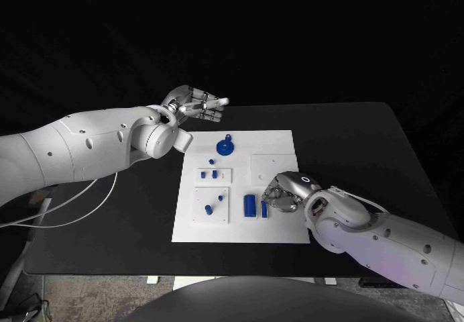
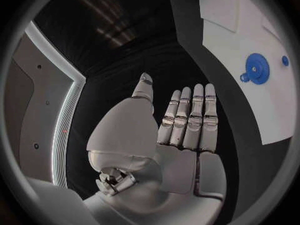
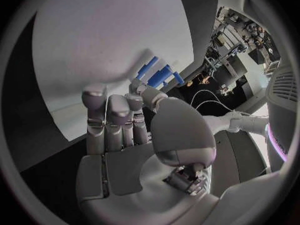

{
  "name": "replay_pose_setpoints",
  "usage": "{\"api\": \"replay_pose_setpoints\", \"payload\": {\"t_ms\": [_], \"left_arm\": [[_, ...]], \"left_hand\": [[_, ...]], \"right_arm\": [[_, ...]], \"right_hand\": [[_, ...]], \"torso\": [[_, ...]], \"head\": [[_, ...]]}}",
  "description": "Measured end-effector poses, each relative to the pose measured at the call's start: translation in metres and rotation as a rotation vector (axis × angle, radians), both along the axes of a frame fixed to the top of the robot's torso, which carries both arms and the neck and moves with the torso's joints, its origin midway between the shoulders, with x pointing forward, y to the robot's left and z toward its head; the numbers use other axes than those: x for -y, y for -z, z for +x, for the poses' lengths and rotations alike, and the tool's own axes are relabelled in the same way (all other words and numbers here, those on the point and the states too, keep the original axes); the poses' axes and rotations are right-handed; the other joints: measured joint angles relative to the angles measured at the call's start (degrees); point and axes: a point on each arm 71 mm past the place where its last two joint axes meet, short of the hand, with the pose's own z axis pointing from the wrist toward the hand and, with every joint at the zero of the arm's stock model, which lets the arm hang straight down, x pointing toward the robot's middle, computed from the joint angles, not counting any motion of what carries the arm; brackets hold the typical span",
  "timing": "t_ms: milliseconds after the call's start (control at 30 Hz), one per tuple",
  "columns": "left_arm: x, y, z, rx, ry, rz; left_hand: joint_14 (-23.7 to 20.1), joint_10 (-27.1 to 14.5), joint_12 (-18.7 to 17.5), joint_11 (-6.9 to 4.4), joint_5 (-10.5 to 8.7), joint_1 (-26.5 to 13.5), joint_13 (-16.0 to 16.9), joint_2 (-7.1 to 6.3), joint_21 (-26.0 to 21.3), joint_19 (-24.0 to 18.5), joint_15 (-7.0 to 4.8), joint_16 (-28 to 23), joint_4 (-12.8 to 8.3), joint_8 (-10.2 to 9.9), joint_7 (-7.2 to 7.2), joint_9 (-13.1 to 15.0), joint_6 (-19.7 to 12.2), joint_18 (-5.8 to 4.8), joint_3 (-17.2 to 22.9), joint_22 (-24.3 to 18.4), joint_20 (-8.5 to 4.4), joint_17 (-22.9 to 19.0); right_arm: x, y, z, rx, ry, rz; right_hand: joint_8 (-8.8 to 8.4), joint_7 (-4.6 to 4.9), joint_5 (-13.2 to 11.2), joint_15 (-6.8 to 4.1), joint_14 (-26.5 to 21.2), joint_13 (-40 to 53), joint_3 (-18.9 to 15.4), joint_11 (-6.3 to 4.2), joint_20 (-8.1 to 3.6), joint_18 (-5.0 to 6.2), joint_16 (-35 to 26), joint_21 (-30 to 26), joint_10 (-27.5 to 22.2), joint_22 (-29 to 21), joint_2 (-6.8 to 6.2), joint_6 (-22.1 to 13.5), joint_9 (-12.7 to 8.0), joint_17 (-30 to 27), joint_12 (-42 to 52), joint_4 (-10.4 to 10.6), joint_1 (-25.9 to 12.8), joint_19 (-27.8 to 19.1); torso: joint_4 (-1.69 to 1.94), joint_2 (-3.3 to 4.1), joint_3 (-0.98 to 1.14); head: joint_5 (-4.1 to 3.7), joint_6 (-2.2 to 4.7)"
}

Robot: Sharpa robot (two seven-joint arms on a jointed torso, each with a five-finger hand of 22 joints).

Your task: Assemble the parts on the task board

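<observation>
two white arms reach over the black table [image 1: 377, 144] in the head view; the left hand [image 1: 198, 104] hovers beyond the task board [image 1: 275, 231], fingers spread and empty. the right hand [image 1: 285, 191] lies low over the board beside blue parts [image 1: 249, 205]; its grasp cannot be told. left wrist view: flat empty fingers [image 2: 190, 117], a blue gear [image 2: 256, 65] well apart. right wrist view: curled fingers [image 3: 115, 117] partly hide blue parts [image 3: 159, 75].
</observation>
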Motion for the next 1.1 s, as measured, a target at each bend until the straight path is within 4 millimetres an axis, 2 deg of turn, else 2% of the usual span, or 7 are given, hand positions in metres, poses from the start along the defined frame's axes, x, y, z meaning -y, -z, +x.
{"api": "replay_pose_setpoints", "payload": {"t_ms": [200, 367, 533, 667, 833, 933, 1100], "left_arm": [[0.000, 0.000, 0.000, -0.001, 0.001, 0.000], [0.000, 0.000, 0.000, -0.002, 0.001, 0.001], [0.000, 0.001, 0.000, -0.002, 0.000, 0.001], [-0.001, 0.001, 0.001, -0.002, -0.002, 0.002], [0.000, 0.004, 0.003, -0.009, -0.009, 0.001], [-0.002, 0.006, 0.004, -0.014, -0.018, -0.001], [-0.008, 0.007, 0.007, -0.011, -0.040, -0.010]], "left_hand": [[0.0, -0.2, 0.0, 0.21, 0.00, 0.0, 0.0, 0.00, 0.0, 0.0, 0.00, 0.0, 0.0, 0.0, 0.00, 0.0, 0.0, 0.00, 0.0, 0.0, 0.00, 0.0], [0.0, -0.2, 0.0, 0.21, 0.00, 0.0, 0.0, 0.00, 0.0, 0.0, 0.00, 0.0, 0.0, 0.0, 0.00, 0.0, 0.0, 0.00, 0.0, 0.0, 0.00, 0.0], [0.0, -0.2, 0.0, 0.21, 0.00, 0.0, 0.0, 0.00, 0.0, 0.0, 0.00, 0.0, 0.1, 0.0, 0.00, 0.0, 0.0, 0.00, -0.1, 0.0, 0.00, 0.0], [0.0, -0.2, 0.0, 0.17, 0.00, 0.0, 0.0, 0.00, 0.2, 0.0, 0.00, 0.0, 0.2, 0.0, 0.00, 0.0, 0.0, 0.00, -0.2, 0.0, 0.00, 0.0], [0.3, 0.7, 0.0, -0.32, 0.00, 0.0, 0.0, 0.88, 0.2, 0.0, -0.32, 0.0, -0.9, 0.0, -0.15, 0.0, 0.2, 0.00, -1.2, 0.0, 0.00, 0.0], [0.4, 0.7, 0.0, -0.32, 0.00, 0.0, 0.0, 1.51, 0.2, 0.0, -0.36, 0.0, -1.4, 0.0, -0.42, 0.0, 0.4, 0.00, -1.3, 0.0, 0.00, 0.0], [0.9, 1.1, 0.0, -0.74, 0.32, 0.3, 0.0, 2.23, 0.2, 0.0, -0.52, 0.0, -2.4, 0.0, -0.87, 0.0, 1.2, 0.00, -1.7, 0.0, 0.00, 0.0]], "right_arm": [[0.000, 0.000, 0.000, 0.012, -0.004, 0.002], [0.002, 0.002, -0.001, 0.016, 0.005, 0.012], [0.013, 0.005, 0.000, -0.010, 0.042, 0.051], [0.022, -0.001, 0.003, -0.032, 0.078, 0.138], [0.028, -0.017, 0.014, -0.045, 0.114, 0.280], [0.033, -0.027, 0.024, -0.052, 0.139, 0.350], [0.048, -0.042, 0.050, -0.059, 0.192, 0.462]], "right_hand": [[0.00, 0.00, 0.1, 0.00, 0.0, 0.1, 0.2, 0.00, 0.00, 0.00, 0.0, 0.0, 0.0, 0.0, 0.00, 0.0, 0.0, 0.0, 0.0, 0.2, 0.0, 0.0], [-0.11, 0.28, 3.0, 0.00, 0.0, -0.3, 0.4, 0.00, 0.00, 0.00, -0.8, -1.0, 0.0, 0.0, -1.15, -0.5, 0.0, -0.9, -0.7, 1.0, -1.2, 0.0], [0.04, 0.77, 5.6, -0.21, -0.2, -2.5, -3.5, 0.51, 0.00, 0.00, -3.3, -5.8, -1.8, 0.0, -3.35, -4.9, 0.1, -2.8, -3.6, 4.9, -3.0, 0.0], [0.06, 1.31, 8.3, -0.01, -0.4, -4.5, -7.7, 0.74, 0.00, 0.00, -5.5, -10.2, -2.8, 0.0, -3.85, -6.3, 0.1, -4.2, -5.7, 7.4, -2.5, 0.0], [0.06, 1.48, 10.8, 0.19, -1.0, -6.3, -12.1, 1.04, 0.00, -0.01, -7.5, -13.8, -3.8, 0.0, -3.92, -7.2, 0.1, -5.3, -7.2, 8.8, -2.5, 0.0], [0.05, 1.83, 12.2, 0.44, -1.9, -7.4, -14.0, 1.25, 0.05, -0.01, -8.9, -17.3, -5.2, -0.1, -3.18, -7.6, 0.1, -6.2, -8.4, 8.2, -1.8, -0.1], [0.06, 2.16, 13.1, 1.09, -5.1, -10.4, -17.3, 1.82, 1.15, -0.01, -13.9, -27.6, -7.9, -3.9, -1.73, -8.7, 0.1, -10.2, -10.7, 6.6, -0.8, -2.3]], "torso": [[-0.03, -0.01, 0.01], [-0.03, -0.01, -0.01], [-0.07, -0.08, -0.08], [-0.21, -0.27, -0.24], [-0.36, -0.73, -0.61], [-0.51, -1.14, -0.88], [-0.86, -1.96, -1.45]], "head": [[-0.05, 0.00], [-0.15, 0.00], [-0.26, 0.22], [-0.34, 0.90], [-0.33, 2.01], [-0.19, 2.68], [0.02, 4.35]]}}
